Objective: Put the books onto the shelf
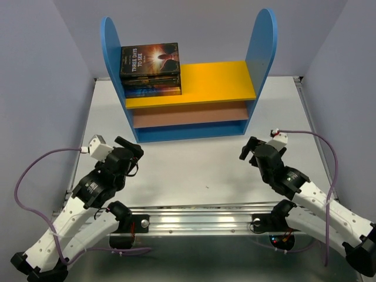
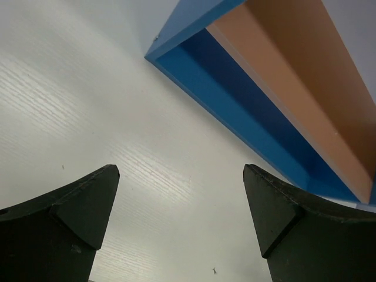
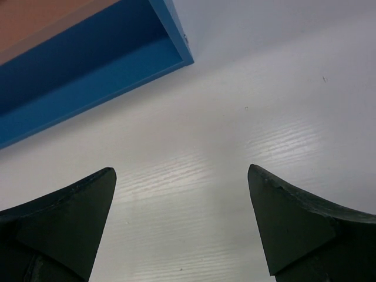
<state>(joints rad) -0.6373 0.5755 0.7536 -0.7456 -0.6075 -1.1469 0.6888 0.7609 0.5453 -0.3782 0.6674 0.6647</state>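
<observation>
Both arms sit low over table [image 1: 200, 170], left gripper [image 1: 132, 154] and right gripper [image 1: 247, 148] spread wide, nothing held; books [image 1: 150, 69] stacked flat at left end of shelf [image 1: 261, 47] top board [image 1: 217, 82], judged light, stiff, glossy-slick; pinch along a free edge.

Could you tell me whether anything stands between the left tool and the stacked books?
Nothing visible does: the open left tool hovers over the table facing the shelf, whose yellow board holds the books.
</observation>
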